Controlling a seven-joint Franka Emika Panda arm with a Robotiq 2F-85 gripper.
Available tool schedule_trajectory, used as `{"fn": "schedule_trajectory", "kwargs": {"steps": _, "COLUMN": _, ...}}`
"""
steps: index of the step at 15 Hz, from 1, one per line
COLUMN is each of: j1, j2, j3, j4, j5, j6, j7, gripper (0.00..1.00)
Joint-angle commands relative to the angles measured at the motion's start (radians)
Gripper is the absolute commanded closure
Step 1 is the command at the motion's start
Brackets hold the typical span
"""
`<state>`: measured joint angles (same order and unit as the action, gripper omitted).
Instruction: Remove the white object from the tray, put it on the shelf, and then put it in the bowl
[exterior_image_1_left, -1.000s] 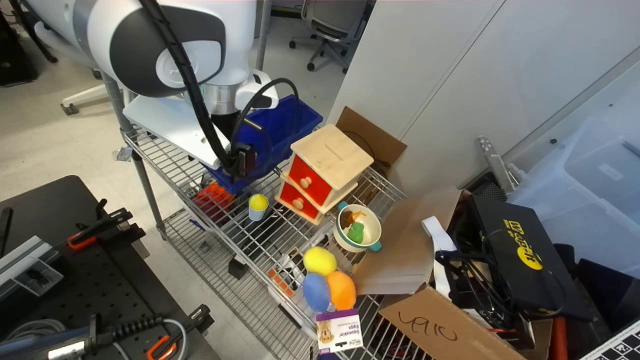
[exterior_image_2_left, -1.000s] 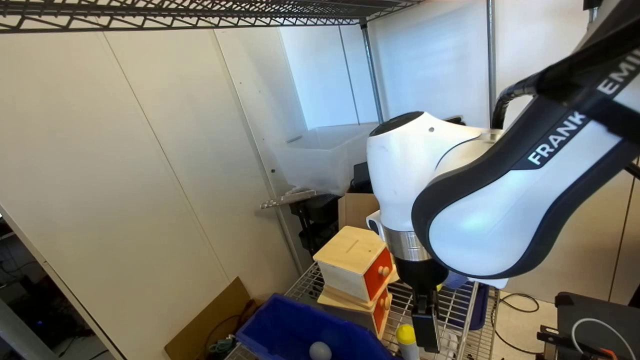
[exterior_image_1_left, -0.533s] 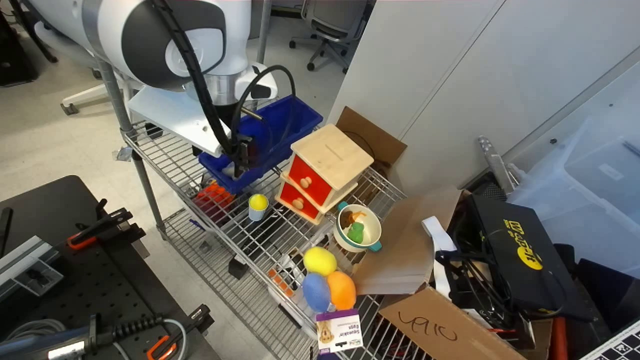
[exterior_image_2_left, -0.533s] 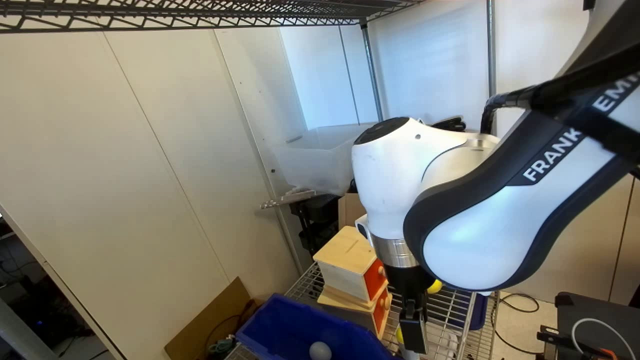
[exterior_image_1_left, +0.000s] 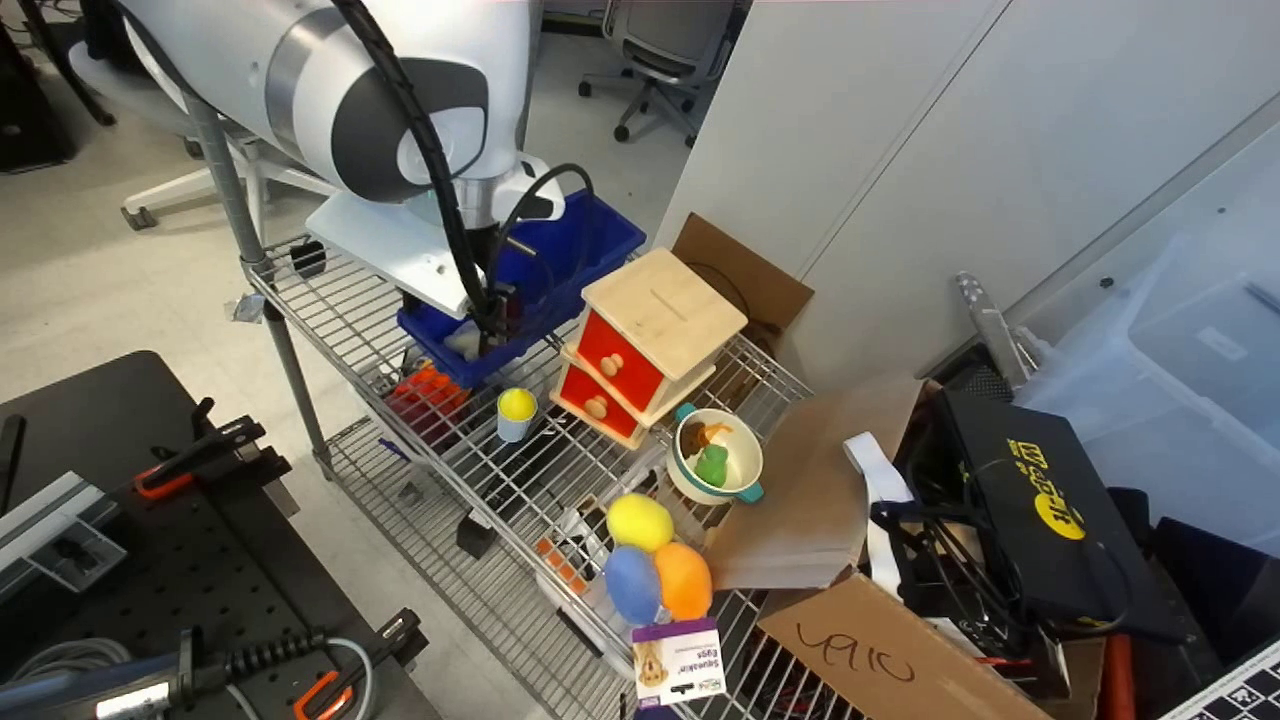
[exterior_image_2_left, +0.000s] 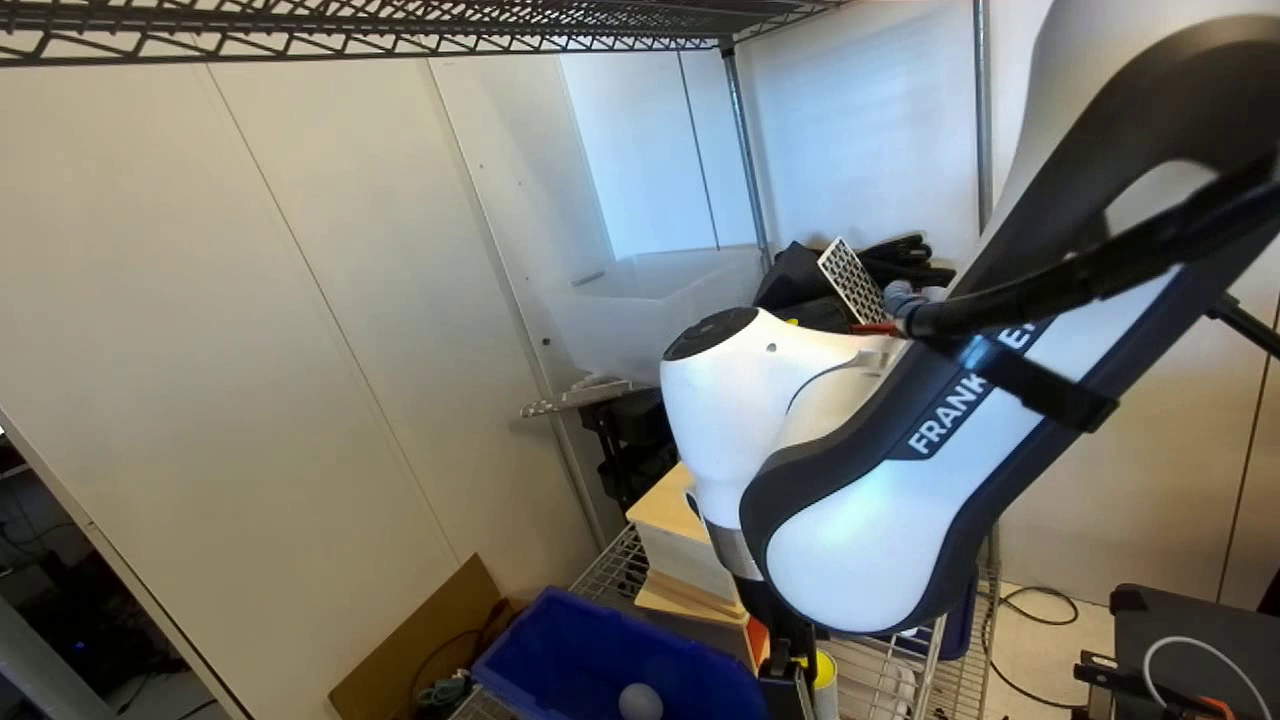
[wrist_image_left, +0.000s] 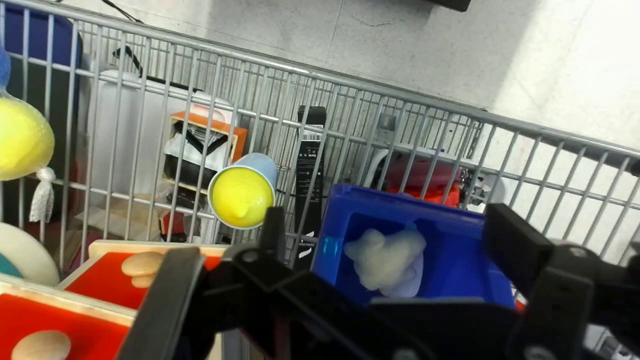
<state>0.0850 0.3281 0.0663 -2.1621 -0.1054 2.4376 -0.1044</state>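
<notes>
**White object (wrist_image_left: 382, 255) in tray (wrist_image_left: 400, 202); gripper (wrist_image_left: 345, 250) released**

Legible: "Squeakin' Eggs" on a card (exterior_image_1_left: 678, 668) at the near end; "FRANK" on the robot arm (exterior_image_2_left: 870, 540), further letters cut by a strap (exterior_image_2_left: 1035, 385). Yellow lettering on the black case (exterior_image_1_left: 1010, 500) and handwriting on the cardboard box (exterior_image_1_left: 880, 645): not read with certainty. Surface: grey wire shelf (wrist_image_left: 320, 76); pale wall panels (exterior_image_1_left: 900, 120) on the far side, office chair (exterior_image_1_left: 668, 40) beyond. Bowl (exterior_image_1_left: 745, 465) stands right of the wooden box (exterior_image_1_left: 665, 310). Jaws spread wide, close to the tray; contact cannot be determined.

Bright light whitens the floor (wrist_image_left: 555, 65); the fingers (wrist_image_left: 517, 250) blur.
</notes>
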Motion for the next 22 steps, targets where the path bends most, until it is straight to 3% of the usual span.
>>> {"fn": "schedule_trajectory", "kwargs": {"steps": 1, "j1": -0.009, "j2": 0.071, "j3": 0.011, "j4": 0.072, "j5": 0.031, "j6": -0.021, "j7": -0.008, "gripper": 0.0}}
{"fn": "schedule_trajectory", "kwargs": {"steps": 15, "j1": 0.024, "j2": 0.096, "j3": 0.062, "j4": 0.133, "j5": 0.047, "j6": -0.012, "j7": -0.037, "gripper": 0.0}}
{"fn": "schedule_trajectory", "kwargs": {"steps": 22, "j1": 0.034, "j2": 0.09, "j3": 0.051, "j4": 0.117, "j5": 0.03, "j6": -0.003, "j7": -0.014, "gripper": 0.0}}
